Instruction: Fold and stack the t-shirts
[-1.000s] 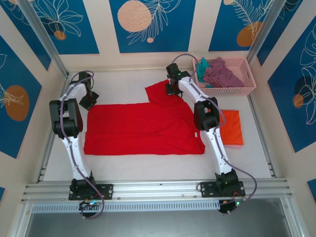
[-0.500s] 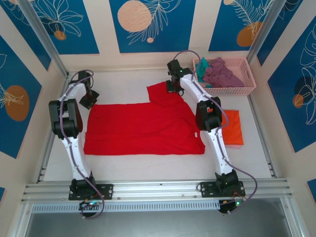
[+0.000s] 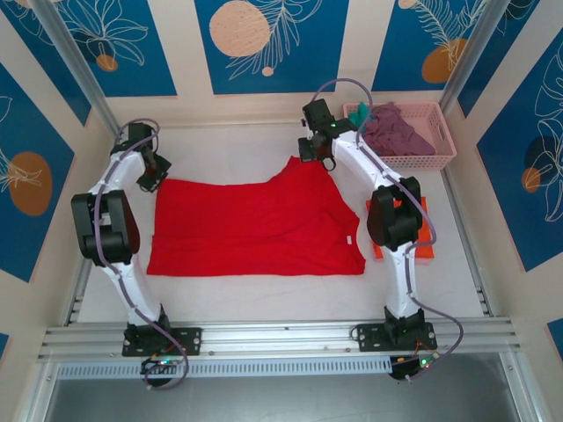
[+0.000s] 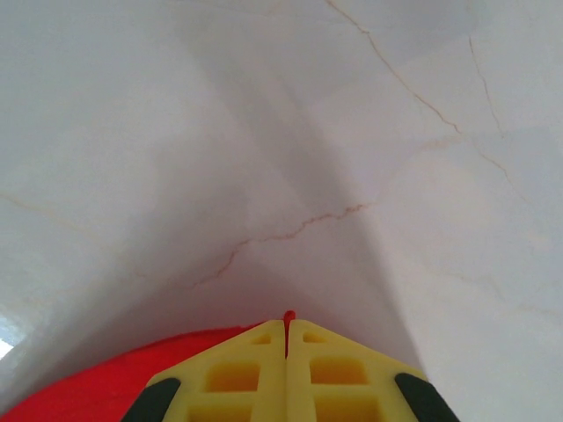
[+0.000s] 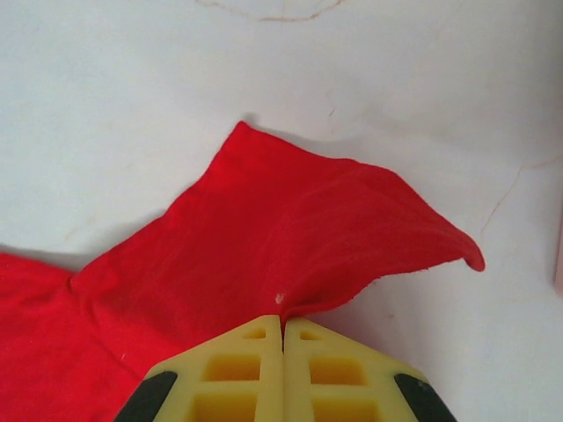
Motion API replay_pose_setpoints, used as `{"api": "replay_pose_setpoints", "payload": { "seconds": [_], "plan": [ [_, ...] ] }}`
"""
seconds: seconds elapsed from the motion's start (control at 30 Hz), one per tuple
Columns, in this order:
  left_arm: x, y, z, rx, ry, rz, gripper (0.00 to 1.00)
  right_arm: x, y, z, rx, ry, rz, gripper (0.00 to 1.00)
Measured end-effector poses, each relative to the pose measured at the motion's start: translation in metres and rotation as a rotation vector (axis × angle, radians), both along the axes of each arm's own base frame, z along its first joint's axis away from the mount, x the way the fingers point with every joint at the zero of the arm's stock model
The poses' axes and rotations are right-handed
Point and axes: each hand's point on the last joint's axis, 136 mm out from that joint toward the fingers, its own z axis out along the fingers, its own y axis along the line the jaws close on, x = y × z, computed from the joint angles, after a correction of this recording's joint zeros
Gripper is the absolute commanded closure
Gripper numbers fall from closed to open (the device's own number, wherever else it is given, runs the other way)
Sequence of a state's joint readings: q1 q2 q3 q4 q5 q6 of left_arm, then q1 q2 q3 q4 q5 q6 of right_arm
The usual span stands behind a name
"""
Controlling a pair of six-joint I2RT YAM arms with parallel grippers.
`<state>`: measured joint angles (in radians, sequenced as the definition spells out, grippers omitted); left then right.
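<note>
Table: you have a pale, marbled table (image 3: 255,290) with both arms reaching to its far side.

Red t-shirt: the red t-shirt (image 3: 255,224) lies spread flat across the middle of the table, between the two arms. Its near edge runs straight, and its far right part rises to a peak under the right arm.

Left gripper: your left gripper (image 3: 152,176) sits at the far left corner of the red t-shirt. In the left wrist view its yellow fingers (image 4: 237,374) are pressed together with no gap. A thin sliver of red shows at their tips, so they seem to be pinching the shirt's edge, though that view is too tight to be sure. More red cloth (image 4: 88,391) shows at the lower left, beneath the fingers.

Right gripper: your right gripper (image 3: 310,156) is at the far right part of the shirt. In the right wrist view its fingers (image 5: 237,378) are closed on a raised fold of red cloth, and the sleeve (image 5: 290,229) fans out above the table beyond the tips.

Orange t-shirt: the orange t-shirt (image 3: 426,237) lies folded at the right of the table, partly hidden under your right arm, beside the red one.

Pink basket: the pink basket (image 3: 418,162) stands at the far right corner.

Mauve t-shirt: the mauve t-shirt (image 3: 398,134) is bunched up inside the basket.

Teal t-shirt: the teal t-shirt (image 3: 359,114) is crumpled at the basket's left end, next to the mauve one.
</note>
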<state>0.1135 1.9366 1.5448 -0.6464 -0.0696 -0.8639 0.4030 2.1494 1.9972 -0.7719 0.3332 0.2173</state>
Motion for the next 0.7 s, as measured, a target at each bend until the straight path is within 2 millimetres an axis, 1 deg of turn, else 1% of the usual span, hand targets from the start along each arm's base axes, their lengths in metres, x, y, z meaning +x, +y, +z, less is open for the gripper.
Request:
{"api": "replay_pose_setpoints", "payload": {
  "seconds": [0.17, 0.37, 0.47, 0.57, 0.7],
  "plan": [
    [-0.013, 0.001, -0.004, -0.020, 0.010, -0.001, 1.00, -0.025, -0.002, 0.010, 0.012, -0.001, 0.011, 1.00],
    [-0.021, -0.004, -0.003, -0.055, 0.005, -0.015, 1.00, -0.051, -0.002, 0.041, 0.044, -0.053, 0.024, 1.00],
    [-0.021, -0.007, 0.002, -0.067, -0.007, -0.031, 1.00, -0.064, -0.002, 0.052, 0.052, -0.068, 0.036, 1.00],
    [-0.026, -0.010, 0.005, -0.070, -0.014, -0.050, 1.00, -0.077, 0.000, 0.055, 0.047, -0.070, 0.048, 1.00],
    [-0.036, -0.011, 0.011, -0.068, -0.023, -0.060, 1.00, -0.094, 0.000, 0.052, 0.035, -0.059, 0.060, 1.00]
  ]
}}
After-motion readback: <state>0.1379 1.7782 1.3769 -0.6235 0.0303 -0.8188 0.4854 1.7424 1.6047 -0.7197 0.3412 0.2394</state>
